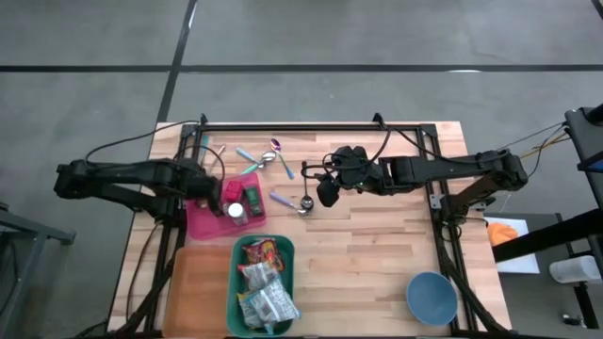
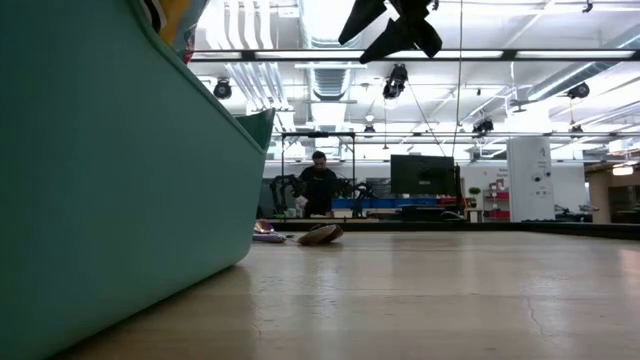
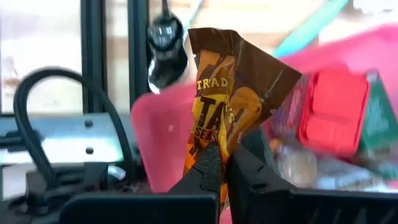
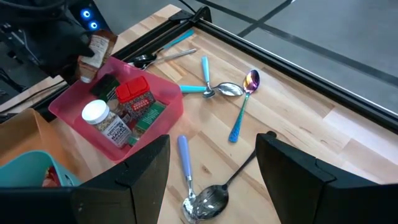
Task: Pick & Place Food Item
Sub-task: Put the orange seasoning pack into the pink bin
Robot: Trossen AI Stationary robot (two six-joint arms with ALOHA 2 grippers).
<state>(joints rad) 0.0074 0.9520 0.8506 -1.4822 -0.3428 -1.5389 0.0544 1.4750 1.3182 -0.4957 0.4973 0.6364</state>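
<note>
An orange-and-brown snack packet (image 3: pixel 230 87) is in my left gripper (image 3: pixel 222 167), which is shut on it above the far left corner of the pink bin (image 1: pixel 200 222). In the right wrist view the packet (image 4: pixel 98 47) hangs over the bin's rim (image 4: pixel 74 99). The bin holds a white-lidded jar (image 4: pixel 102 121) and a red-lidded container (image 4: pixel 134 93). My right gripper (image 1: pixel 325 191) hovers open above the table's middle, near a black-handled spoon (image 4: pixel 193 186), with nothing between its fingers. My left gripper pinches one end of the packet (image 3: pixel 217 134) between its two fingers. The fingers come steeply from above, and the crinkled packet reaches out past the fingertips. It hangs clear above the pink bin's corner.
A teal bin (image 1: pixel 236 282) with several snack packets stands at the near left beside an orange-brown bin (image 1: pixel 198 292). A blue bowl (image 1: pixel 431 298) sits near right. Several spoons (image 1: pixel 273 155) lie at the far middle. A person (image 2: pixel 318 185) stands in the room beyond the table.
</note>
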